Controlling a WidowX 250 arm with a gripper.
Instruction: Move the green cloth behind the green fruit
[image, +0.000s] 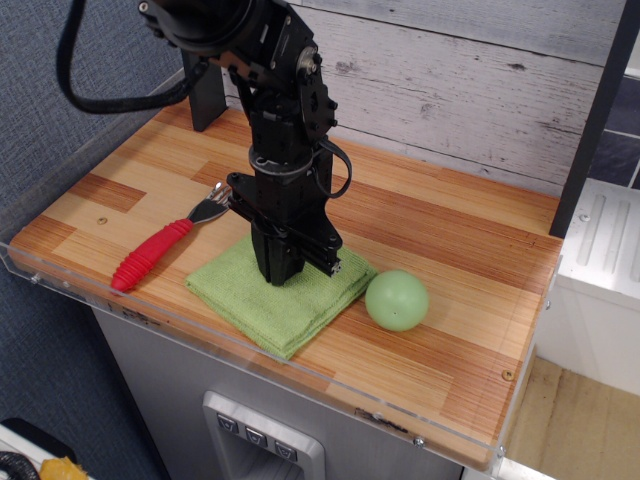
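The green cloth (240, 300) lies flat and folded near the front edge of the wooden table. The green fruit (397, 300) sits just right of the cloth, almost touching its right corner. My black gripper (286, 277) points straight down with its fingertips pressed into the cloth's far middle. The fingers look closed together on the fabric, and the cloth is slightly bunched around them. The gripper body hides part of the cloth's back edge.
A fork with a red handle (150, 255) lies left of the cloth, its metal head near the gripper. A clear plastic rim (130, 305) runs along the table's front and left. A whitewashed plank wall (450, 90) stands behind, and a black post (205, 95) at the back left.
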